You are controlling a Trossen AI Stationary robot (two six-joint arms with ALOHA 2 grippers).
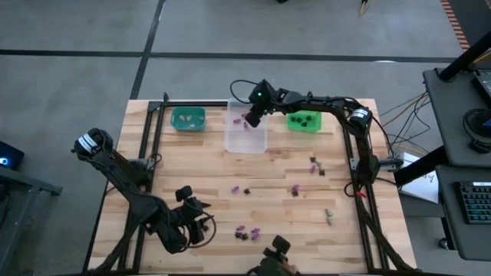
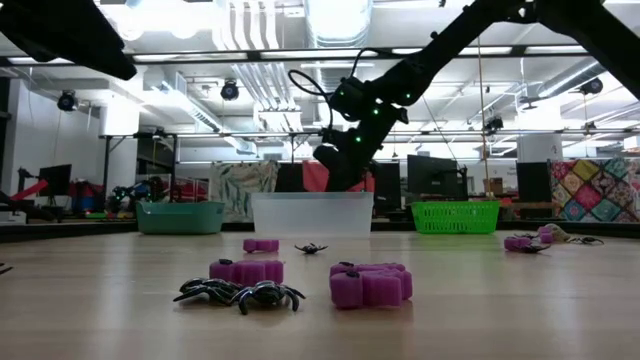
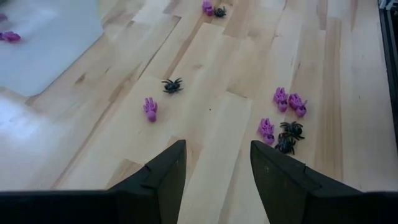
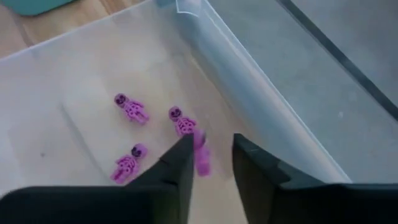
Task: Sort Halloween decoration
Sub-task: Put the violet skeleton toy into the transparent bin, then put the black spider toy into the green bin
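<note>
Right claw (image 4: 210, 163) hangs over the clear bin (image 1: 247, 136) at the far edge of the tabletop (image 1: 268, 203). Its fingers stand apart. A purple trinket (image 4: 201, 152) shows blurred between the tips, and we judge it is dropping free rather than held. Three purple skeleton figures (image 4: 131, 108) already lie on the bin floor just beyond the fingers. Teal bin (image 1: 188, 119) sits to one side of the clear one, green bin (image 1: 304, 121) to the other.

Left claw (image 3: 217, 165) waits well above the near left of the tabletop, fingers apart, nothing between them.

Loose pieces left on the wood:
- a cluster of purple trinkets and black spiders (image 3: 287, 134) near the front edge, ahead of the left claw and off to one side
- a lone black spider (image 3: 172, 85) and a purple figure (image 3: 150, 109) farther out
- a few more scattered mid-tabletop and toward the right rail (image 1: 315, 165)

Relation that matters: the front cluster lies far closer to the left arm. The right arm would have to travel back across the whole tabletop from the bins. We cannot tell any piece's long axis reliably from above. In the left wrist view the purple figure lies roughly along the fingers' line of sight.
</note>
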